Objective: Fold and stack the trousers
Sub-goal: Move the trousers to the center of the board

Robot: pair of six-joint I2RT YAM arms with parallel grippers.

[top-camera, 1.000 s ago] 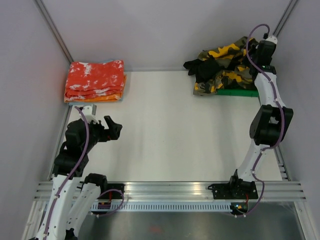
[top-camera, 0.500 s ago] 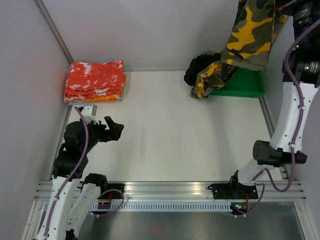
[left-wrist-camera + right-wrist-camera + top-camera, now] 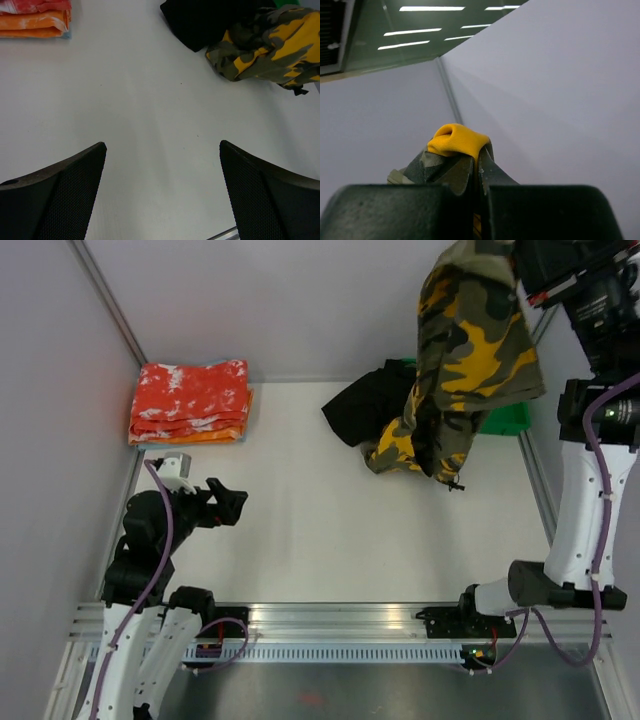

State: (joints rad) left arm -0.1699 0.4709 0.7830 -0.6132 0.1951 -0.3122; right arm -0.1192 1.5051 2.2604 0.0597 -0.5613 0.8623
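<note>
The camouflage trousers (image 3: 470, 350), olive-grey, black and yellow-orange, hang from my right gripper (image 3: 510, 252) high at the back right. Their lower end drags on the table (image 3: 405, 452). In the right wrist view my right gripper (image 3: 476, 162) is shut on a yellow fold of the trousers (image 3: 457, 140), pointing up at the wall. In the left wrist view the trousers' lower end (image 3: 270, 50) lies at the top right. My left gripper (image 3: 232, 502) is open and empty at the near left; its fingers (image 3: 60, 185) frame bare table.
A plain black garment (image 3: 365, 405) lies on the table beside the trousers' lower end, also in the left wrist view (image 3: 210, 20). A green tray (image 3: 505, 418) stands at the back right. Folded red-orange speckled cloths (image 3: 190, 400) sit stacked at the back left.
My right gripper has risen and swung left with the trousers, lifting them out of the green tray. The black garment was dragged left onto the table. The left arm has barely moved.
</note>
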